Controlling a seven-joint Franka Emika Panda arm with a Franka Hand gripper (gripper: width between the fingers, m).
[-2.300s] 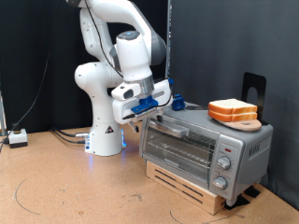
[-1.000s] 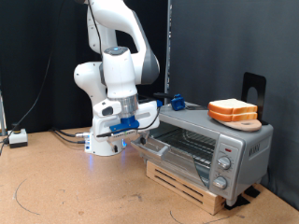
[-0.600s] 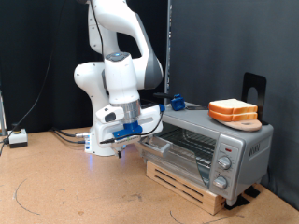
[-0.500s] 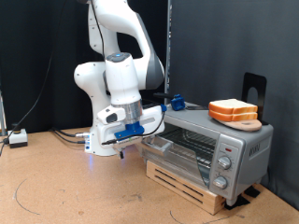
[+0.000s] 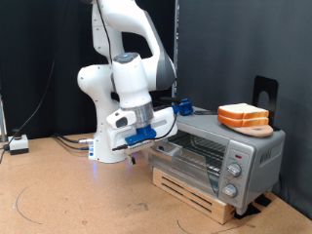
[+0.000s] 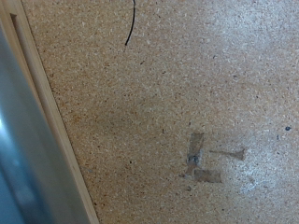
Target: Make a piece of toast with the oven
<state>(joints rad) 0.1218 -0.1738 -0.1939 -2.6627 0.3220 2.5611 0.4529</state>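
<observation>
The silver oven (image 5: 249, 154) stands on a wooden pallet (image 5: 190, 190) at the exterior view's right. Its glass door (image 5: 168, 152) hangs swung down and open, and the wire rack (image 5: 200, 149) shows inside. My gripper (image 5: 148, 142) sits at the door's outer edge, by the handle, with a finger tip showing below the blue hand parts. Two stacked pieces of toast (image 5: 241, 113) lie on a round wooden board (image 5: 255, 128) on the oven's roof. The wrist view shows only the chipboard table (image 6: 187, 93), a wooden strip (image 6: 47, 112) and a blurred grey surface (image 6: 11, 149); no fingers appear.
A small blue block (image 5: 181, 105) rests on the oven's roof near the arm. A black upright stand (image 5: 265, 93) rises behind the toast. A white box (image 5: 18, 144) with cables lies at the exterior view's far left. The arm's white base (image 5: 109, 146) stands behind the oven's left.
The gripper came down from the oven's top left corner and the door swung down open with it. In the last half second the hand shifted slightly right.
</observation>
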